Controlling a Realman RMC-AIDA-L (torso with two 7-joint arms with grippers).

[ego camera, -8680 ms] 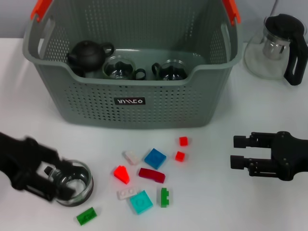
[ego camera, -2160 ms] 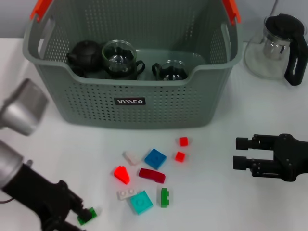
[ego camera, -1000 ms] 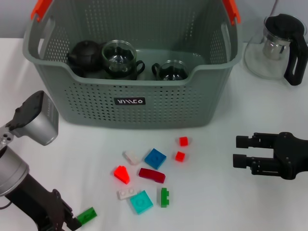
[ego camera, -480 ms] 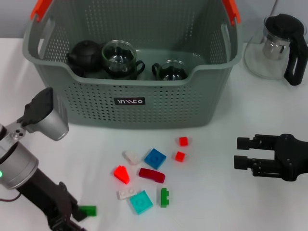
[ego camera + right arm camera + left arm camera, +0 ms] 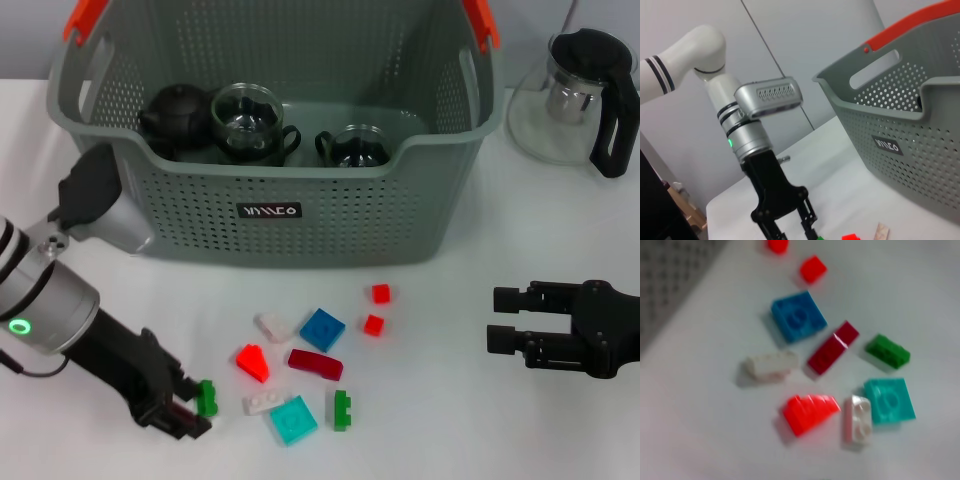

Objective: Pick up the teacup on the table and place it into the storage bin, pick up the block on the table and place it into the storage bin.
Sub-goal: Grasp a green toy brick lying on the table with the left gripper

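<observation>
head view looks down, left wrist close over blocks (image 5: pixel 840 375), right wrist low, sideways

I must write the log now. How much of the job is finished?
Done: glass teacups sit in the storage bin. Now: the left tool, still part open, is at a green block on the table. Left: binning it; other blocks remain. The right tool waits open.

The green block (image 5: pixel 207 398) at the left gripper (image 5: pixel 190 408) is mostly clear of its fingers. In the right wrist view that block (image 5: pixel 818 238) is cut off at the frame's edge.
</observation>
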